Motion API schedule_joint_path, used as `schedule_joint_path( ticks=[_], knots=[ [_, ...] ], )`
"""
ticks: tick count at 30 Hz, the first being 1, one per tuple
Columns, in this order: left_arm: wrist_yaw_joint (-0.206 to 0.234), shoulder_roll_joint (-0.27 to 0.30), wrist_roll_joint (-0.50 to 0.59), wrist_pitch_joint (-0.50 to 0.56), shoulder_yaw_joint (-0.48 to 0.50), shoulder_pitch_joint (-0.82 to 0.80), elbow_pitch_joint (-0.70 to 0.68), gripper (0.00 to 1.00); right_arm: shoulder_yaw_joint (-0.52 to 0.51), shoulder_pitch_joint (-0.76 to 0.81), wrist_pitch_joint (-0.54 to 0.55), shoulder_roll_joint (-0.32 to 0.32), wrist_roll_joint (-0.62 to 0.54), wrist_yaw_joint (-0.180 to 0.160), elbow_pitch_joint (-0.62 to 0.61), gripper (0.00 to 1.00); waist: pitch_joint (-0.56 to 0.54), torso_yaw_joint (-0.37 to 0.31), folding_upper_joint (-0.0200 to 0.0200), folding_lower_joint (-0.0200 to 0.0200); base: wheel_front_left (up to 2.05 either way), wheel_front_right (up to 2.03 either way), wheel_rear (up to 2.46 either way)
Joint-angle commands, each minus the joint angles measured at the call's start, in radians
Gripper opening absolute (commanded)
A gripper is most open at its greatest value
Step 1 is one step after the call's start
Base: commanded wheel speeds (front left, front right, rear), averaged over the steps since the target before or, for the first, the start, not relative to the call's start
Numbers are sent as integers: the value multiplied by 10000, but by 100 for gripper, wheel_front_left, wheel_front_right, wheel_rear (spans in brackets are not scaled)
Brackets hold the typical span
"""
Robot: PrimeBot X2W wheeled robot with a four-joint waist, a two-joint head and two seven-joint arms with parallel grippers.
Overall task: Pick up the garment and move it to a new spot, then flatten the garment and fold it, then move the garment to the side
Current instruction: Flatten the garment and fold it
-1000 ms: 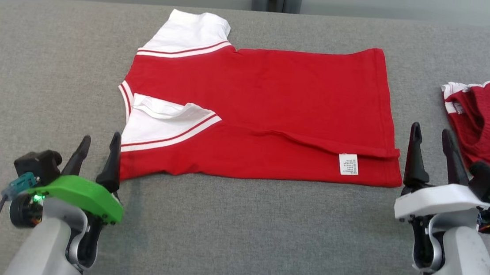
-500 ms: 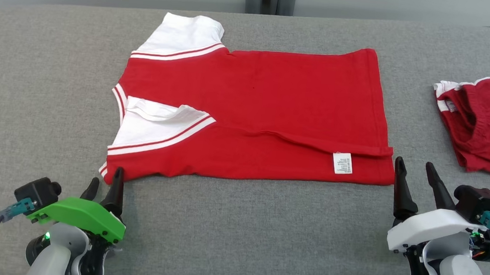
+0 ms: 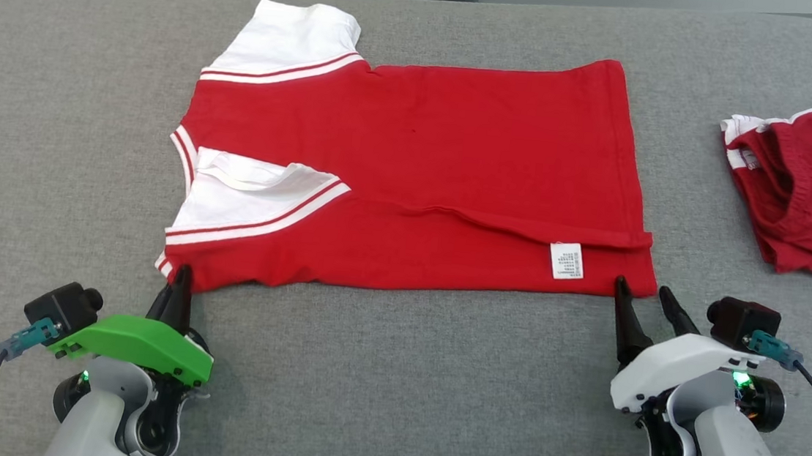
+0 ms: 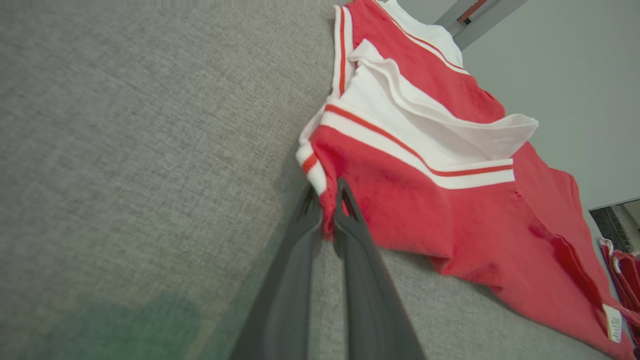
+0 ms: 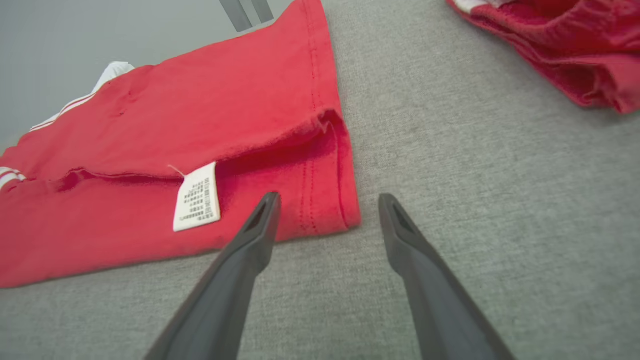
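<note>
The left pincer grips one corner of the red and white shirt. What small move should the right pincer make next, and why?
Probably close the right pincer on the near hem corner of the red and white short-sleeved shirt. Its jaws stand open with that corner between them, and the left pincer is shut on the near left corner, so both ends would be held.

Both arms reach in low from the surface's near edge, fingers pointing away.
Left gripper [image 3: 181,276] is pinched together on the T-shirt's [image 3: 412,155] corner; right gripper [image 3: 642,287] stands spread wide.
</note>
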Motion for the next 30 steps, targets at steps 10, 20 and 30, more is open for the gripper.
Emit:
schedule_joint_path(
  ticks=[10,20,30],
  knots=[
    [-296,119,146,-397,-264,38,-307,0,341,-1162,-277,-14,1311,-4,2329,0,-487,348,-1,0,0,0,0],
    [-228,524,416,-350,-452,602,-1899,0,-345,-1627,385,-39,1566,-4,1965,0,-1201,421,-1,0,0,0,0],
    [639,1095,374,654,-720,3137,-4929,0,-1132,1053,2315,-40,1246,-4,-1457,0,-1529,465,-1,0,0,0,0]
  ],
)
